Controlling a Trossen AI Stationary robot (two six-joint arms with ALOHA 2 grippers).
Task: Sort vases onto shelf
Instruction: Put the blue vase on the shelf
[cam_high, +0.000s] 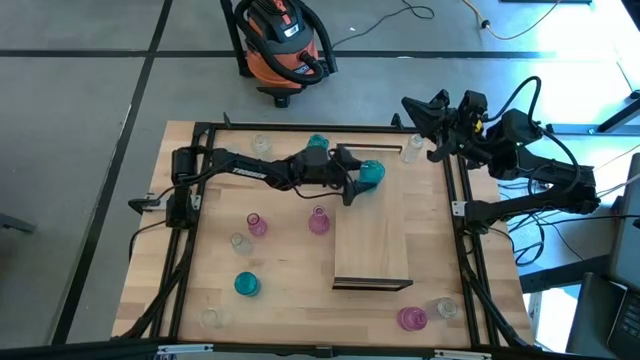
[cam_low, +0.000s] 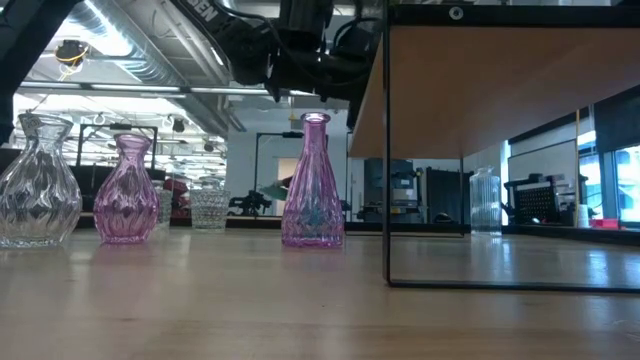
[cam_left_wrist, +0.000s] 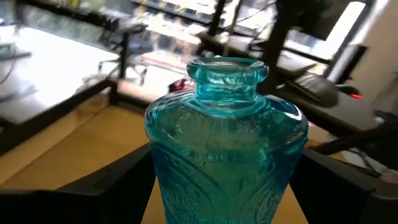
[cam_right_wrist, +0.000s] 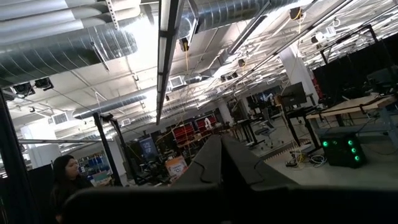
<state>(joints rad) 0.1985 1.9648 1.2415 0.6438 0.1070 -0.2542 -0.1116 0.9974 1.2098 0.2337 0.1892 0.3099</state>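
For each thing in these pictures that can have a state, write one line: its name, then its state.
Left gripper: fingers closed around the teal vase, over the shelf.
Teal vase: held, upright.
Right gripper: fingers shut, empty, parked off the table's far right corner.
Shelf: standing on the table, no vase standing free on it.
Tall pink vase: upright on the table.
Vacuum: standing on the floor.

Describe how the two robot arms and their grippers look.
Both arms are black, with slim jointed links. The left arm bears white lettering along its link. The right arm trails looping black cables. The right gripper shows two dark, tapering fingers.
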